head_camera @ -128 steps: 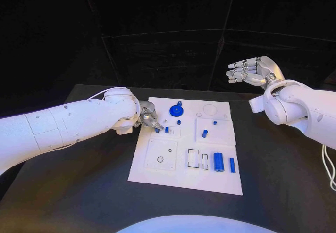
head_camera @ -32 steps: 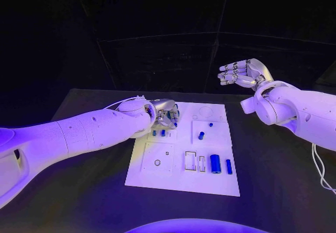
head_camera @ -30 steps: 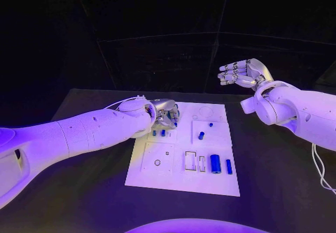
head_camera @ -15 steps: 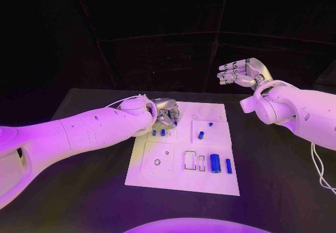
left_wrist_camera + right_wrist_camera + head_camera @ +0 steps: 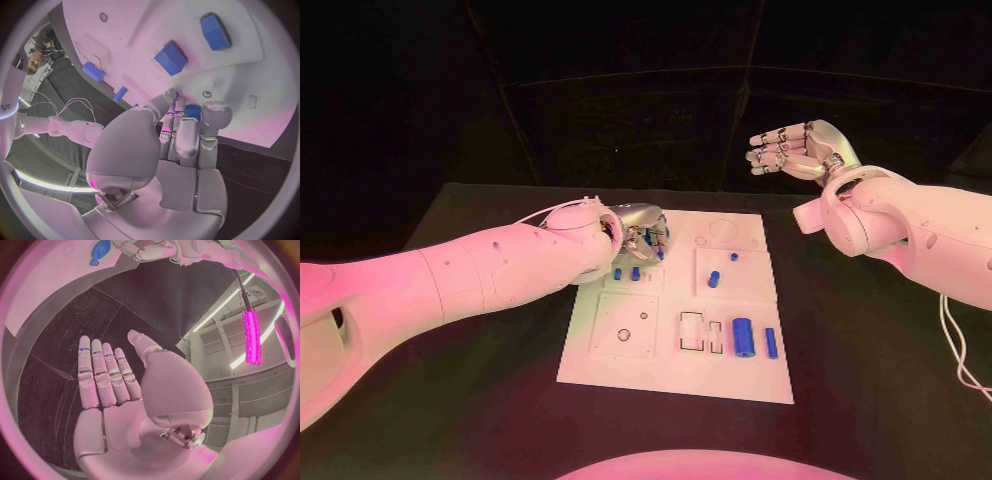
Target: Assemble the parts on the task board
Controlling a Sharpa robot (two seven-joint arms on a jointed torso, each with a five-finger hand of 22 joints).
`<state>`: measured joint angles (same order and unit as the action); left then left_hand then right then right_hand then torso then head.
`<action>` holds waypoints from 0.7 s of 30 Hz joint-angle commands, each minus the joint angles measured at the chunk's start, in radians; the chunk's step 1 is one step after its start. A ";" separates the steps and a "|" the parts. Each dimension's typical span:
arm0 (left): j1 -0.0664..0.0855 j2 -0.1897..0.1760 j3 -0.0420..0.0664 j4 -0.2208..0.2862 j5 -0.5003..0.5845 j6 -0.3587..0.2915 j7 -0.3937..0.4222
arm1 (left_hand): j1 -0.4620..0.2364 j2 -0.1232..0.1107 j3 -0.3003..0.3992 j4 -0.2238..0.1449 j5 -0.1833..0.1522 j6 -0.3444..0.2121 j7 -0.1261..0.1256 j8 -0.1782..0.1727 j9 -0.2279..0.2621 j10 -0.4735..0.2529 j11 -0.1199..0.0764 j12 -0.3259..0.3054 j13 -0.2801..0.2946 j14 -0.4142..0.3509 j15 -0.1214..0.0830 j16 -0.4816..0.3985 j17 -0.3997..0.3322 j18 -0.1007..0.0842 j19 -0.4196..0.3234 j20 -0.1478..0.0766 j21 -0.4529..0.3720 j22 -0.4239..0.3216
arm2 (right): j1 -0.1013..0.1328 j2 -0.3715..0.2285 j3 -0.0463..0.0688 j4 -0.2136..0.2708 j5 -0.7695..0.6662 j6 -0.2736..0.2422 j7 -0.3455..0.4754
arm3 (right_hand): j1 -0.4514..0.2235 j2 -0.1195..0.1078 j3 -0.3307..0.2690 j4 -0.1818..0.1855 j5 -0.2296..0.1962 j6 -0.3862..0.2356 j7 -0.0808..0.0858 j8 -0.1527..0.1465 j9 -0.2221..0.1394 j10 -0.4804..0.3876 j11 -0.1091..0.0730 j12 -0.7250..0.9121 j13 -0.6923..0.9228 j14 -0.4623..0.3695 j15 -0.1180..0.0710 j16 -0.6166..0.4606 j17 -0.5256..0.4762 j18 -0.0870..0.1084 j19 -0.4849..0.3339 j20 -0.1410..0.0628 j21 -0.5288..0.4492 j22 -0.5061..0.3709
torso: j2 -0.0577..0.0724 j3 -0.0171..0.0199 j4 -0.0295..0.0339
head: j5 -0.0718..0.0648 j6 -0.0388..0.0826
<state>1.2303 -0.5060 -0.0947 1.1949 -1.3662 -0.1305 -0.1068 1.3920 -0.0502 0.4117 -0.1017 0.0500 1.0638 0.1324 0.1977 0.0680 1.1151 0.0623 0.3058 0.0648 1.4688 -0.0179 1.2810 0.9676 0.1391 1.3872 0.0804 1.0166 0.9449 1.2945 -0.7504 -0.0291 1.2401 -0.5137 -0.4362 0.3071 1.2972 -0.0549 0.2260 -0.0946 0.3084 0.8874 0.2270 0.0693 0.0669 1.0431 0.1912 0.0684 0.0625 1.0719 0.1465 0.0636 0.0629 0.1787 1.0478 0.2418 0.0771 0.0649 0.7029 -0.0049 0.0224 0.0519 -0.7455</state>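
White task board (image 5: 678, 368) at centre of frame on the black table (image 5: 488, 400), blue parts (image 5: 743, 341) along its lower right, my left hand (image 5: 638, 234) at its upper-left corner, fingers pinching a blue part (image 5: 193, 111), my right hand (image 5: 799, 148) raised at upper right, fingers straight, holding nothing.

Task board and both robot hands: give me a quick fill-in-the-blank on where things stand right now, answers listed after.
1. The left robot hand is at the board's far ____ corner.
2. The right robot hand is raised beyond the table, fingers straight, holding ____.
3. In the left wrist view, the left robot hand's fingertips close around a small ____ part.

Missing words: left; nothing; blue
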 commanded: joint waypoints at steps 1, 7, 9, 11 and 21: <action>-0.002 -0.009 -0.001 0.011 0.007 -0.056 0.025 | 0.002 0.000 0.009 0.001 -0.002 0.008 0.002 -0.005 -0.001 0.007 0.002 -0.005 0.000 0.008 -0.005 0.004 0.000 -0.009 0.005 -0.005 0.008 0.003 | 0.002 0.000 0.001 0.000 0.003 0.005 0.006 | 0.002 0.008 0.000 -0.003 0.000 -0.006 0.028 -0.003 -0.001 -0.008 0.001 -0.001 -0.001 -0.007 0.000 -0.002 -0.001 0.005 0.004 0.005 -0.007 0.001 | 0.000 -0.0001 0.0004 | -0.002 0.001; -0.002 -0.039 0.001 0.046 0.018 -0.072 0.033 | -0.007 -0.003 0.016 0.000 -0.002 0.010 0.003 -0.007 0.000 0.010 0.003 -0.010 0.001 0.007 -0.004 0.004 -0.002 -0.009 0.005 -0.005 0.009 0.005 | 0.002 0.000 0.001 -0.002 0.003 0.005 0.006 | 0.002 0.008 0.000 -0.003 0.000 -0.006 0.028 -0.003 -0.001 -0.008 0.001 -0.001 -0.001 -0.007 0.000 -0.002 -0.001 0.005 0.004 0.005 -0.007 0.001 | -0.001 -0.0002 0.0022 | -0.003 0.001; -0.002 -0.050 0.002 0.058 0.019 -0.074 0.034 | -0.009 -0.005 0.019 -0.001 -0.002 0.012 0.003 -0.008 0.000 0.011 0.003 -0.012 0.001 0.007 -0.004 0.004 -0.004 -0.009 0.005 -0.004 0.010 0.006 | 0.002 0.001 0.001 -0.003 0.003 0.004 0.006 | 0.002 0.008 0.000 -0.003 0.000 -0.006 0.028 -0.003 -0.001 -0.008 0.001 -0.001 -0.001 -0.007 0.000 -0.002 -0.001 0.005 0.004 0.005 -0.007 0.001 | -0.001 -0.0002 0.0023 | -0.002 0.001; -0.002 -0.064 0.002 0.074 0.020 -0.079 0.035 | -0.010 -0.005 0.019 -0.001 -0.002 0.012 0.003 -0.008 0.000 0.011 0.003 -0.012 0.001 0.007 -0.004 0.004 -0.004 -0.009 0.005 -0.004 0.010 0.007 | 0.002 0.001 0.001 -0.004 0.003 0.003 0.007 | 0.002 0.008 0.000 -0.003 0.000 -0.006 0.028 -0.003 -0.001 -0.008 0.001 -0.001 -0.001 -0.007 0.000 -0.002 -0.001 0.005 0.004 0.005 -0.007 0.001 | -0.001 -0.0003 0.0023 | -0.002 0.004; -0.002 -0.129 0.004 0.124 0.031 -0.106 0.055 | -0.016 -0.009 0.028 -0.004 -0.002 0.018 0.002 -0.010 0.000 0.018 0.002 -0.016 0.001 0.007 -0.004 0.007 -0.002 -0.010 0.006 -0.004 0.015 0.012 | 0.002 0.002 0.001 -0.011 0.003 0.005 0.008 | 0.001 0.009 0.000 -0.003 0.000 -0.006 0.028 -0.003 -0.001 -0.008 0.001 -0.001 -0.001 -0.007 0.000 -0.002 -0.001 0.004 0.005 0.005 -0.007 0.001 | -0.001 -0.0011 0.0041 | 0.003 0.010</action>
<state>1.2269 -0.6329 -0.0915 1.3136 -1.3490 -0.2099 -0.0756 1.3842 -0.0581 0.4350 -0.1061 0.0500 1.0757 0.1372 0.1936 0.0673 1.1260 0.0660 0.2959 0.0650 1.4688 -0.0178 1.2853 0.9648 0.1392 1.3872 0.0804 1.0265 0.9564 1.2945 -0.7494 -0.0291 1.2288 -0.5137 -0.4363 0.3071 1.2972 -0.0549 0.2261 -0.0946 0.3084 0.8874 0.2270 0.0693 0.0669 1.0431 0.1912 0.0684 0.0625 1.0719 0.1465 0.0636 0.0629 0.1786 1.0478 0.2418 0.0728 0.0649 0.7011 -0.0060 0.0267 0.0541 -0.7364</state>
